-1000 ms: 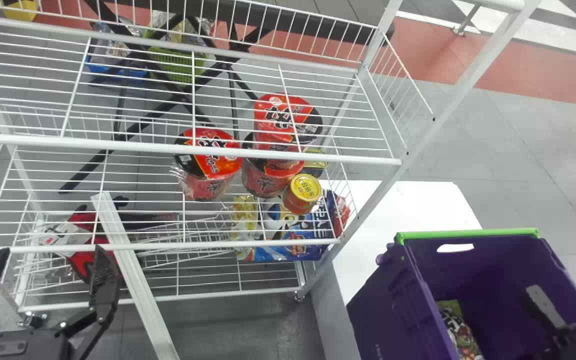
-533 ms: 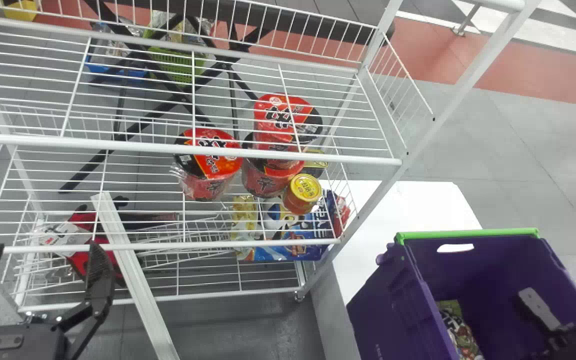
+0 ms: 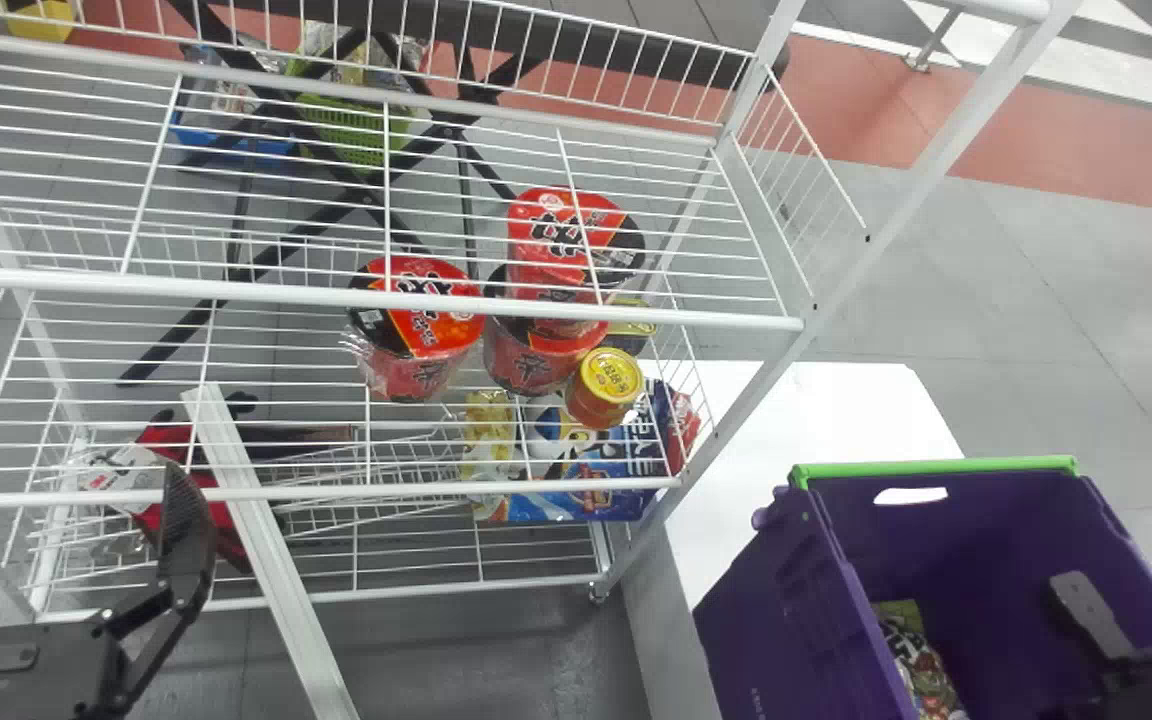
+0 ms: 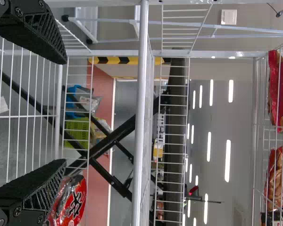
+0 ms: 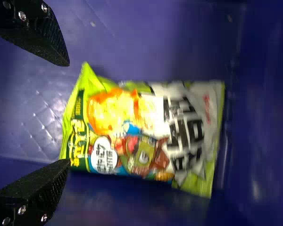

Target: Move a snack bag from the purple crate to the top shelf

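Bright, diffuse light whitens the table top (image 3: 826, 415) beyond the green-edged rim of the purple crate (image 3: 786, 620), whose inside walls lie in deep shadow. Ceiling strips (image 4: 228, 160) glare white in the left wrist view, while the right wrist view shows a washed-out highlight on the snack bag (image 5: 146, 136).

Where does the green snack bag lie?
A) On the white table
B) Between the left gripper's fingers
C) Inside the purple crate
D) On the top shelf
C: the snack bag lies inside the purple crate, and the right gripper is open, not holding it.
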`<action>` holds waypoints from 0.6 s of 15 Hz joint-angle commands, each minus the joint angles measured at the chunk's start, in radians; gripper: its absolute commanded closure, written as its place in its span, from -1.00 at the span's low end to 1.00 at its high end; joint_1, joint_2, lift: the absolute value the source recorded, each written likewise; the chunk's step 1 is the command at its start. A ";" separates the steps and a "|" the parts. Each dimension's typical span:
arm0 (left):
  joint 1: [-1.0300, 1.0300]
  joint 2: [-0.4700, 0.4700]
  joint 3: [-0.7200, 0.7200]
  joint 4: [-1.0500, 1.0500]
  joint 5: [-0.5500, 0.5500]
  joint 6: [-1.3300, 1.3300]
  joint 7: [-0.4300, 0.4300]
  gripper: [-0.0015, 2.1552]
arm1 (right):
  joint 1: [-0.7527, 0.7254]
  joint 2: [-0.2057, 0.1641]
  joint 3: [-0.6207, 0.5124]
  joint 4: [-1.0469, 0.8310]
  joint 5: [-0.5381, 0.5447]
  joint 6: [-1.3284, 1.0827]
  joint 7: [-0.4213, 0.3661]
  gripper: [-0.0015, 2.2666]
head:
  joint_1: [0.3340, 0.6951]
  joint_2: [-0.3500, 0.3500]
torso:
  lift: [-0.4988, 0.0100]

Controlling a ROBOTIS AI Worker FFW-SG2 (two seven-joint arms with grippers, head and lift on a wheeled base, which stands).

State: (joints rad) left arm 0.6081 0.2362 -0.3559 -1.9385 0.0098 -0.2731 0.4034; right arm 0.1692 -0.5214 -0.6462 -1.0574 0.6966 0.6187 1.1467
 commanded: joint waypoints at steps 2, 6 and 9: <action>-0.004 0.000 0.006 0.009 0.004 -0.019 0.000 -0.94 | 0.000 0.026 -0.004 0.005 -0.023 0.059 -0.081 -0.88 | 1.00 -1.00 | -0.82; -0.007 0.000 0.014 0.021 0.016 -0.047 -0.003 -0.94 | 0.000 0.060 -0.004 0.008 -0.061 0.049 -0.219 -0.86 | 1.00 -1.00 | -0.82; -0.016 0.000 0.014 0.033 0.024 -0.047 -0.006 -0.94 | 0.000 0.072 -0.004 0.014 -0.124 0.003 -0.295 -0.84 | 1.00 -1.00 | -0.82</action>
State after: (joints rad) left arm 0.5966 0.2362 -0.3421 -1.9125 0.0311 -0.3196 0.3974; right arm 0.1687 -0.4570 -0.6501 -1.0445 0.5958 0.6479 0.8696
